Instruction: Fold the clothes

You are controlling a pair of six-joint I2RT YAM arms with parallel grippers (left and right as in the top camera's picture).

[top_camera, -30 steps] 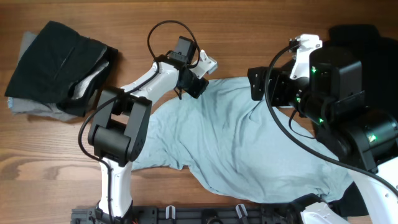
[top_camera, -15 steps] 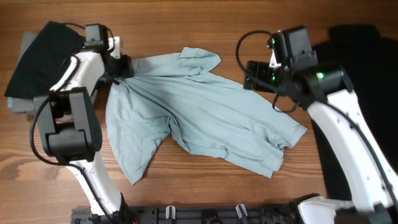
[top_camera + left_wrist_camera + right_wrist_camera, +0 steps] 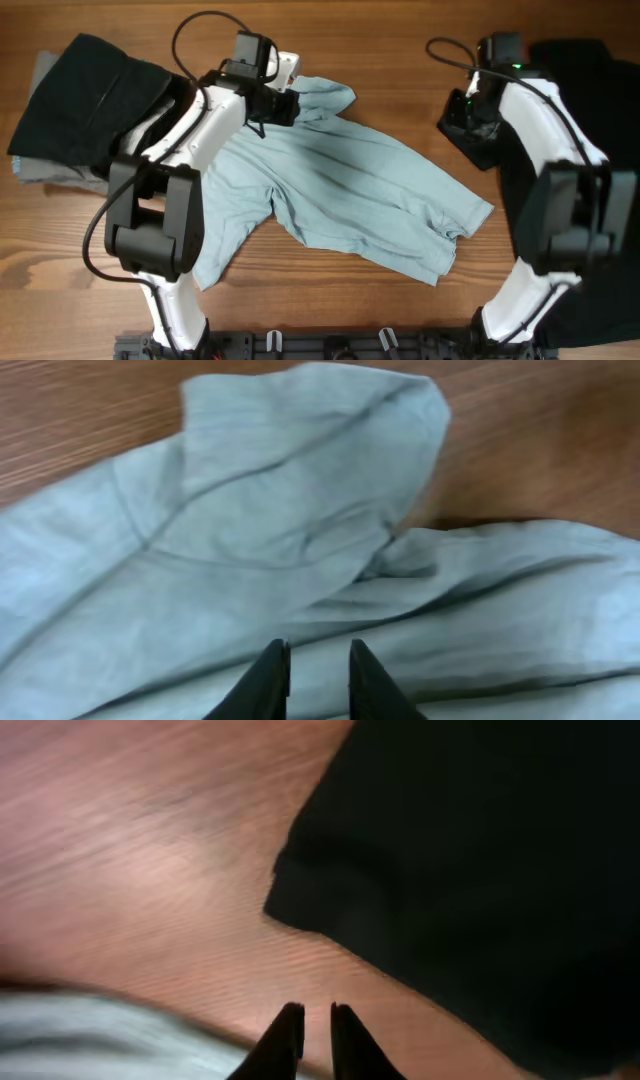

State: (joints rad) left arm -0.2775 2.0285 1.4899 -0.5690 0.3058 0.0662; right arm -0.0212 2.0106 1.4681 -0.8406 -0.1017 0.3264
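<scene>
A light blue-grey T-shirt point(image 3: 350, 200) lies spread and creased across the middle of the wooden table, one sleeve point(image 3: 325, 95) at the top. My left gripper point(image 3: 283, 108) hovers over the shirt's upper left part, beside that sleeve. In the left wrist view its fingers point(image 3: 318, 645) stand a narrow gap apart above the cloth point(image 3: 300, 510), holding nothing. My right gripper point(image 3: 462, 128) is over bare wood between the shirt and a black garment point(image 3: 600, 100). Its fingers point(image 3: 317, 1008) are almost together and empty, with the black garment point(image 3: 480, 850) just ahead.
A stack of folded clothes, black point(image 3: 90, 100) over grey point(image 3: 40, 170), sits at the far left. The black garment covers the right edge of the table. A dark rail point(image 3: 330, 345) runs along the front edge.
The shirt was pulled left and laid out. My left gripper let go and moved right along the top edge. My right gripper drew back toward the black garment and closed.
</scene>
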